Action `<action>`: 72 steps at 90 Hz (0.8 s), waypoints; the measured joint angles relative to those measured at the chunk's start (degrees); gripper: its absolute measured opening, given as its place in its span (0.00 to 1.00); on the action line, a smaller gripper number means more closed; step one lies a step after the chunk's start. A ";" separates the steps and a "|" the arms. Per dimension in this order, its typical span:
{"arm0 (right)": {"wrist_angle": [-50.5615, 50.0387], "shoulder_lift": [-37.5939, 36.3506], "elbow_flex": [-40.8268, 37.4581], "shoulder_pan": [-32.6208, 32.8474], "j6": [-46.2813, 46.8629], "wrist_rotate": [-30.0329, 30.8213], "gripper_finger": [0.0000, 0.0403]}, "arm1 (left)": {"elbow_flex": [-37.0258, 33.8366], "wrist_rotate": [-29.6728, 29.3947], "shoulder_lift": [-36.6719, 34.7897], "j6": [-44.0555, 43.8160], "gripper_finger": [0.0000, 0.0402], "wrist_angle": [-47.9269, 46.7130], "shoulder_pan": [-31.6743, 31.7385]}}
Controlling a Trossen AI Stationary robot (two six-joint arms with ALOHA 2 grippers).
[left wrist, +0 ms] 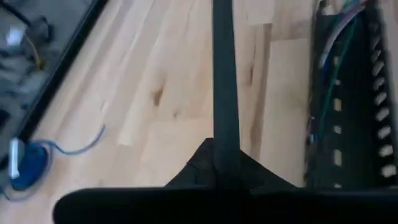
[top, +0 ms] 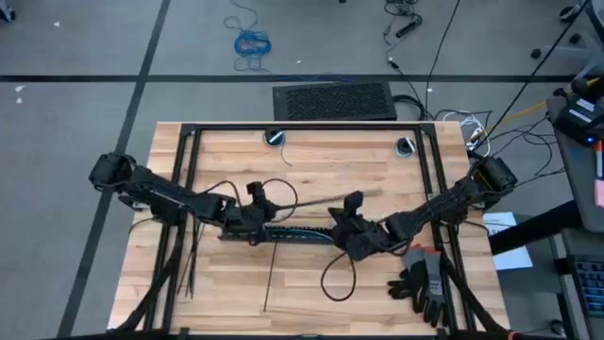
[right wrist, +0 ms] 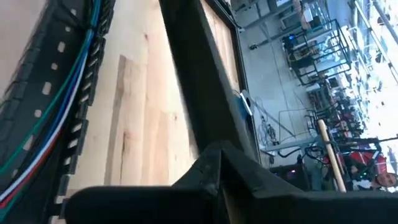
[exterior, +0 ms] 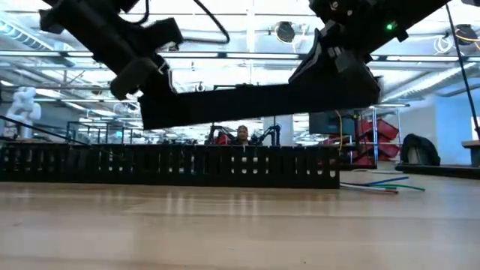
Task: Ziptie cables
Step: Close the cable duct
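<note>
A long flat black bar [exterior: 255, 101] hangs above the table, with my left gripper [top: 257, 206] and my right gripper [top: 351, 210] each shut on one end of it. Below it a slotted black duct [top: 297, 231] lies flat on the wood. The cables [right wrist: 62, 93], thin blue, green, white and red wires, run along the inside of the duct [left wrist: 348, 112]. Their loose ends [exterior: 379, 184] stick out of one end of it onto the table. Thin dark zipties [top: 187, 260] lie flat near the table's front left, and another [top: 270, 274] lies nearer the middle. My left gripper pinches one end of the black bar [left wrist: 217, 140] between its two fingers. The bar runs straight away from the fingers, along them. It is lifted clear of the table and the duct. My right gripper pinches the bar's other end [right wrist: 208, 146] between its two fingers, and the bar again leads away in line with them. In the low view the bar hangs nearly level, a little tilted, above the duct.
Black gloves [top: 423, 281] lie at the front right, beside a loop of thick black cable [top: 338, 279]. A black frame [top: 302, 127] runs around the table top. A blue fitting [left wrist: 28, 165] sits at the far edge.
</note>
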 joint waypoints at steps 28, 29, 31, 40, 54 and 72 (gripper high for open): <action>-0.14 0.00 0.00 -0.17 4.29 -4.73 0.02 | 1.09 -13.33 -0.01 8.71 0.01 1.60 -6.31; -0.14 0.00 0.00 -0.17 4.59 -5.22 0.02 | 1.10 -13.71 -0.02 8.84 0.01 1.54 -6.47; -0.10 0.00 0.00 -0.26 5.20 -5.94 0.04 | 1.15 -14.18 -0.01 9.18 0.01 1.24 -6.78; -1.20 0.00 0.01 -0.67 7.50 -7.53 0.12 | 1.99 -14.66 0.04 9.80 0.01 0.99 -7.80; -3.96 0.02 0.02 -1.44 11.18 -11.12 0.27 | 3.41 -18.01 0.67 9.82 0.01 -1.95 -9.24; -4.79 0.04 0.00 -2.34 18.65 -20.62 0.35 | 4.82 -20.74 3.58 11.33 0.01 -4.06 -10.69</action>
